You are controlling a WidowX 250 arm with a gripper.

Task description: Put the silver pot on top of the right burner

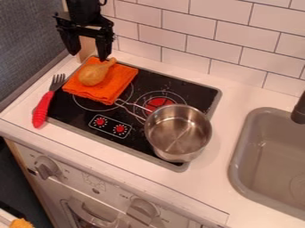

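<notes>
My gripper (90, 54) hangs at the upper left, above the back left of the stove, open with its two fingers apart and nothing between them. The silver pot (179, 133) stands upright at the front right of the black cooktop, its body reaching over the cooktop's right edge. Its thin wire handle points to the upper left, toward the orange cloth. Behind the pot is the right burner (158, 103), a red disc inside white rings; the pot's rim and handle cover part of it.
An orange cloth (122, 80) lies over part of the left burner, with a brown drumstick-shaped toy (93, 75) on it. A red-handled fork (43, 107) lies along the cooktop's left edge. The grey sink (239, 151) is at the right; a tiled wall (191, 24) rises behind.
</notes>
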